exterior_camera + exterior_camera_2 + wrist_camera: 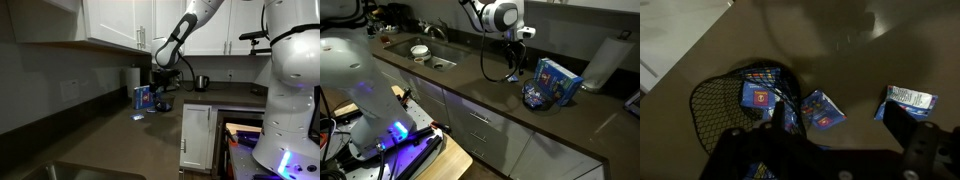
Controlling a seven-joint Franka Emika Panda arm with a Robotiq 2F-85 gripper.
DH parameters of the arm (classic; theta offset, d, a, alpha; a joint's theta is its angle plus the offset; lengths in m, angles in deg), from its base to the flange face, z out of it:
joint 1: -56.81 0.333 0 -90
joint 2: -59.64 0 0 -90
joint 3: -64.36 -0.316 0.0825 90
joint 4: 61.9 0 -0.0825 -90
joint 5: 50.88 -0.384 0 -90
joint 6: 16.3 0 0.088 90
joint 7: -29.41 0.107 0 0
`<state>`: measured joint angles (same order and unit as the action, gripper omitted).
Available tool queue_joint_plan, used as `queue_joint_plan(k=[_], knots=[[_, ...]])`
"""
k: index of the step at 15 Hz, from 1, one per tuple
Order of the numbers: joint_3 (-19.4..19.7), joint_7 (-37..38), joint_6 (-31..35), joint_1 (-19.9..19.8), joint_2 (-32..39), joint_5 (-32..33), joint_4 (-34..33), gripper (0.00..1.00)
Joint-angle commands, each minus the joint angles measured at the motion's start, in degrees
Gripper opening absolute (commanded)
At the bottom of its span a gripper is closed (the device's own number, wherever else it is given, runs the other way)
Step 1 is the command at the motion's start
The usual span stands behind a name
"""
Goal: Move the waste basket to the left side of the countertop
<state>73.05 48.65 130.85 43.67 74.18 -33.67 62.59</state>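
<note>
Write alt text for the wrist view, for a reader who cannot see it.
A small round dark wire-mesh waste basket sits lower left on the smooth dark grey-brown countertop, blue printed packets showing through its mesh and beside it. The dark open gripper frames the bottom edge, blurred.

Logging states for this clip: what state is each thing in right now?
Tool: open, holding nothing, close over the basket.
Basket: upright on the counter, not gripped.
Blue box: standing beside the basket.
Kettle: upright on the counter.
</note>
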Motion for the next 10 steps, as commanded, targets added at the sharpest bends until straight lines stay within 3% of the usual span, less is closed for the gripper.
queue_joint_plan(k=[1,6,9,10], knots=[[2.8,-2.0,-0.8,1.3,5.5,-3.3,-5.4,1.00],[4.4,-1.7,-0.6,1.8,9.0,-5.7,-8.6,1.00],[4.5,-3.7,-2.9,1.0,12.1,-7.7,-13.3,0.73],[4.7,-3.9,-3.3,1.0,12.6,-8.1,-14.1,0.70]])
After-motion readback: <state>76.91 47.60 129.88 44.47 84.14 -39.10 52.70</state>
